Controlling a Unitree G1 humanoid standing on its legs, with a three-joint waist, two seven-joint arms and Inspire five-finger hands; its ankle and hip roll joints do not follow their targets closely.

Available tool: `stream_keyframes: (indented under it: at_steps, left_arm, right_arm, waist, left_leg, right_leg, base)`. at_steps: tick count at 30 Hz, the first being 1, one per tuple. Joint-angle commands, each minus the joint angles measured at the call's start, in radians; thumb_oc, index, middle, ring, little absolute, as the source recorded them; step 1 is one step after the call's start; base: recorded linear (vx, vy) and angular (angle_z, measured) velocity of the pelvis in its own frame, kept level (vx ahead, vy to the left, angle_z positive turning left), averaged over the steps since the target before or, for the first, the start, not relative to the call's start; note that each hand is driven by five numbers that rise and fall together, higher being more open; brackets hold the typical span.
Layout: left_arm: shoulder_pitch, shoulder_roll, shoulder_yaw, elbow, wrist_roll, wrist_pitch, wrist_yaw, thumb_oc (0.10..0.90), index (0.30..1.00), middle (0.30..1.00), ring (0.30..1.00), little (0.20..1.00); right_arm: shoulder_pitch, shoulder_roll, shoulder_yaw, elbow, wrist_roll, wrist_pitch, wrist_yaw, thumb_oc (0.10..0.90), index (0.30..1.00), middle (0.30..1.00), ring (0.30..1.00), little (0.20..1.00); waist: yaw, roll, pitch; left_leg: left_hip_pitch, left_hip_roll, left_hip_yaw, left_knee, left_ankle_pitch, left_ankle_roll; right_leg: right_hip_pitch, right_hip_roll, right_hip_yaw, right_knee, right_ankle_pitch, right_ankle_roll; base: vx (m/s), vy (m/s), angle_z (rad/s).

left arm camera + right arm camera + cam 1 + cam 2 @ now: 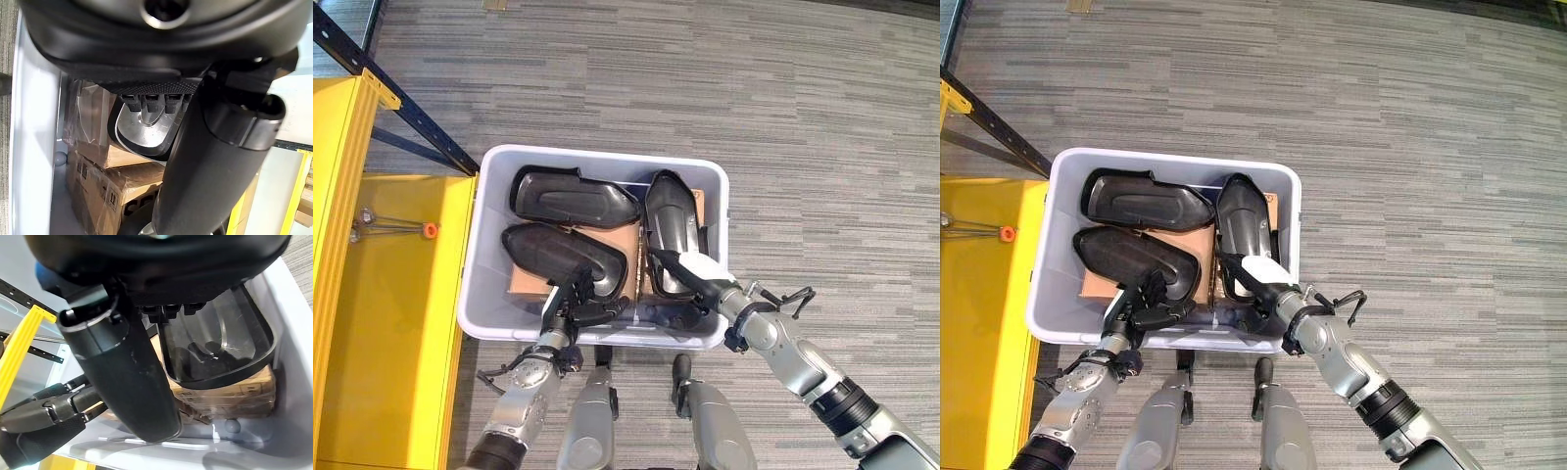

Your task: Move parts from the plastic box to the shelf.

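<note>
Both hands reach into plastic box [499, 294]: left hand [576, 305] is open near black part [563, 253], right hand [697, 276] grip unclear on upright part [668, 223]; pick-up step, lift toward yellow shelf [391, 323] next.

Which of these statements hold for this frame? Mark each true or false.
1. Three black parts lie in the box. True: one at the back, one in front of it, one on the right.
2. The box stands on the yellow shelf. False: it stands on the floor beside it.
3. Both hands reach into the box. True: left hand, right hand.
4. A part lies on the shelf. False: all three are in the box.
</note>
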Motion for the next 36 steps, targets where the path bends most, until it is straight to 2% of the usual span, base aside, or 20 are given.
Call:
stream_keyframes:
  at_steps: [1,13,24,36]
  left_arm:
    - [0.004,0.032,0.018,-0.123,0.026,-0.09,0.004,0.9,1.0,1.0,1.0,1.0]
    - [0.003,0.025,0.013,-0.12,0.012,-0.106,0.024,0.9,1.0,1.0,1.0,1.0]
    - [0.012,0.023,0.009,-0.129,0.005,-0.105,0.034,0.9,1.0,1.0,1.0,1.0]
    - [0.003,0.015,0.001,-0.15,-0.008,-0.114,0.058,0.9,1.0,1.0,1.0,1.0]
  right_arm:
    - [-0.079,-0.009,-0.028,-0.09,-0.02,-0.055,-0.056,0.9,1.0,1.0,1.0,1.0]
    - [-0.085,-0.043,-0.039,-0.031,-0.055,-0.044,-0.097,0.9,1.0,1.0,1.0,1.0]
    - [-0.083,-0.059,-0.057,-0.009,-0.073,-0.035,-0.128,0.9,1.0,1.0,1.0,1.0]
    - [-0.151,-0.052,-0.042,0.024,-0.097,-0.015,-0.168,0.9,1.0,1.0,1.0,1.0]
  waist:
    - [-0.001,-0.04,0.011]
    - [-0.014,-0.017,0.013]
    - [-0.018,-0.007,0.013]
    - [-0.012,0.001,0.013]
  left_leg:
    - [-0.011,0.101,-0.027,0.124,-0.119,-0.029]
    - [-0.092,0.108,-0.034,0.129,-0.104,-0.035]
    - [-0.155,0.115,-0.046,0.13,-0.091,-0.038]
    - [-0.242,0.113,-0.069,0.135,-0.076,-0.038]
  right_leg:
    - [0.05,-0.15,0.025,-0.262,0.286,0.073]
    - [-0.046,-0.141,0.031,-0.221,0.272,0.07]
    - [-0.122,-0.128,0.03,-0.177,0.254,0.061]
    - [-0.208,-0.117,0.016,-0.129,0.242,0.053]
  base:
    - [0.0,0.0,0.0]
    - [0.0,-0.007,0.0]
    - [0.0,-0.021,0.01]
    - [0.0,-0.024,0.04]
